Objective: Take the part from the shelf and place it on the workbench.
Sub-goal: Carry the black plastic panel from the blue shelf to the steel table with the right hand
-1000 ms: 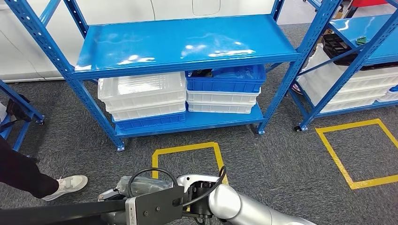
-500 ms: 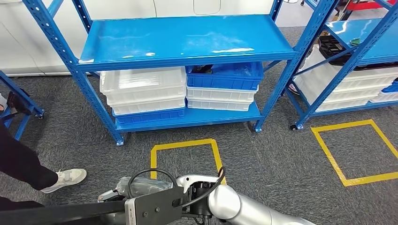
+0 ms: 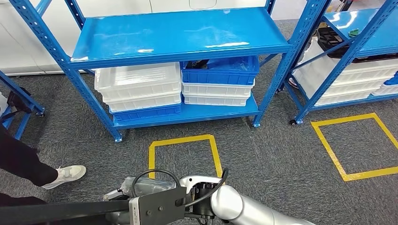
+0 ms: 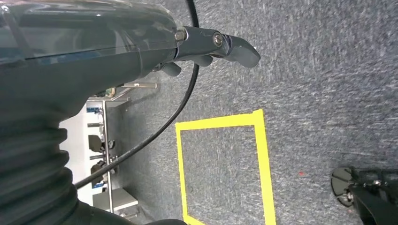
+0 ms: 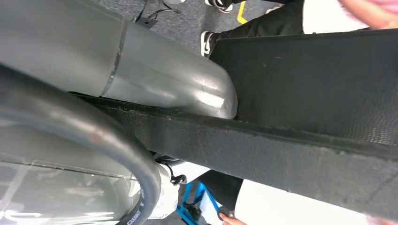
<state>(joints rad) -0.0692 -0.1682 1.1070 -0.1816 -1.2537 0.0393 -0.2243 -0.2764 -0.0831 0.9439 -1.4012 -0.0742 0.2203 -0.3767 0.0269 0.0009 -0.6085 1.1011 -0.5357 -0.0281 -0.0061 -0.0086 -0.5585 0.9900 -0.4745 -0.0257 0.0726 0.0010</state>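
Observation:
A long flat black part (image 3: 56,212) runs along the bottom edge of the head view, in from the left. In the right wrist view the same black part (image 5: 300,154) crosses the picture, and my right hand's thick grey thumb (image 5: 206,93) lies against its rim. My right arm (image 3: 234,206) reaches in from the lower right to the part. In the left wrist view my left hand (image 4: 206,49) hangs over the carpet with its thumb stretched out and nothing visible between the fingers. The blue shelf (image 3: 178,33) stands ahead with a bare top board.
Stacked white and blue bins (image 3: 138,91) sit on the shelf's lower board. A second blue rack (image 3: 356,51) stands at the right. Yellow tape squares (image 3: 185,154) mark the grey carpet. A person's leg and white shoe (image 3: 68,174) are at the left.
The whole picture has shifted a little, so the camera has moved; the shelf now sits slightly higher and further left in the frame. My arms and the black part keep their pose.

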